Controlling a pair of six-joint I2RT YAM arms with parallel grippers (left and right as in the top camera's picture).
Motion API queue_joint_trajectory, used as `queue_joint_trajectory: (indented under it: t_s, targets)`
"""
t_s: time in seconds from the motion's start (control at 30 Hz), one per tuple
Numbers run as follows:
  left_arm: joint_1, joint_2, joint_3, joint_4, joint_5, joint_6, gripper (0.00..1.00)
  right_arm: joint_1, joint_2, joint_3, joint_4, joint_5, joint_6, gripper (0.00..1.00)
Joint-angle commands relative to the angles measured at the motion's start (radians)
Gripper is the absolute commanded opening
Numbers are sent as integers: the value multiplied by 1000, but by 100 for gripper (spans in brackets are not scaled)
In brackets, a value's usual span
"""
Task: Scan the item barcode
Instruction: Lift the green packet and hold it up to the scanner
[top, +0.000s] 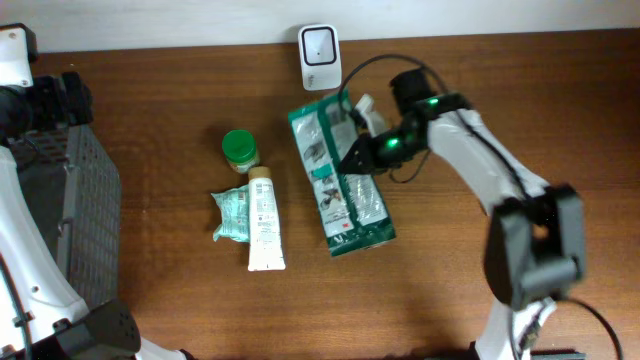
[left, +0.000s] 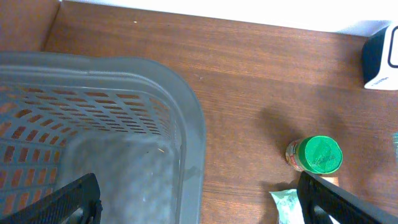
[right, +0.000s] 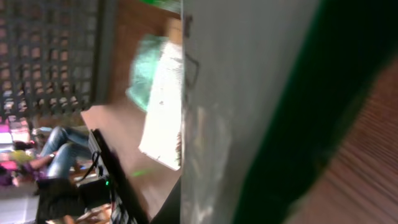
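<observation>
A large green and white bag (top: 340, 190) is held up off the wooden table, just below the white barcode scanner (top: 318, 45) at the back edge. My right gripper (top: 357, 155) is at the bag's middle, shut on it. In the right wrist view the bag (right: 249, 93) fills most of the frame, grey-white with a dark green border, and hides the fingers. My left gripper (left: 202, 202) hangs open over the rim of the grey basket (left: 186, 118), with nothing between its black fingers (left: 78, 199).
A green-lidded jar (top: 239, 148), a white tube (top: 265, 220) and a small pale green packet (top: 232, 215) lie left of the bag. The grey mesh basket (top: 75, 200) stands at the table's left. The scanner (left: 380, 59) shows at the left wrist view's right edge.
</observation>
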Motion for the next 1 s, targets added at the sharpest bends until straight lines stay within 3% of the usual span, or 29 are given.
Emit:
queue_joint_trajectory:
  t_s: [0.0,0.23,0.57,0.73,0.97]
  targets:
    - [5,-1,-2,1,10,-9,99,-5,-121,4,-42,-21,-127,4]
    - [5,-1,-2,1,10,-9,99,-5,-247,4,-113,-62,-179,4]
    - [5,-1,-2,2,10,-9,99,-4,-254,5,-121,-52,-167,4]
    - [5,-1,-2,1,10,-9,99,4,-252,81,-118,156,-52,4]
    - [5,-1,-2,1,10,-9,99,76,-172,349,-129,651,11,4]
